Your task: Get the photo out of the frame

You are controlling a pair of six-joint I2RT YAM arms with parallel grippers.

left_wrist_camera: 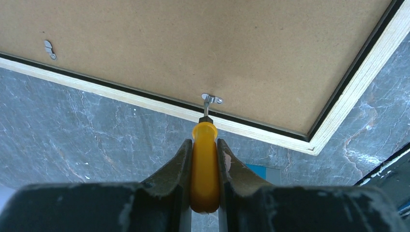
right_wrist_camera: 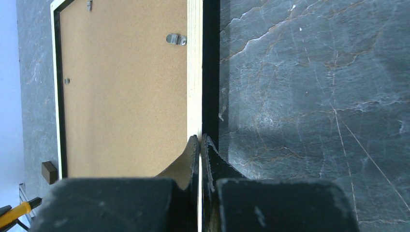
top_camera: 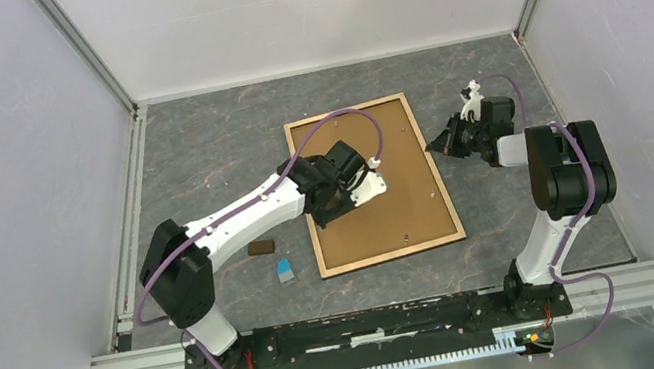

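The frame [top_camera: 436, 170] lies face down on the table, light wood rim around a brown backing board [top_camera: 387, 204]. The photo is hidden beneath that board. My left gripper [left_wrist_camera: 205, 145] is shut on a yellow-handled screwdriver [left_wrist_camera: 204, 166], whose thin tip touches a small metal clip [left_wrist_camera: 211, 99] at the board's left edge. From above, this gripper [top_camera: 327, 207] hangs over the frame's left side. My right gripper [right_wrist_camera: 200, 140] is shut with nothing in it, tips right at the frame's right rim [right_wrist_camera: 194, 72], also seen from above [top_camera: 438, 141].
A small brown block [top_camera: 261, 248] and a blue-and-grey item [top_camera: 285, 271] lie on the table left of the frame. More metal clips [right_wrist_camera: 176, 39] [left_wrist_camera: 49, 49] sit along the board's edges. White walls enclose the grey marbled table.
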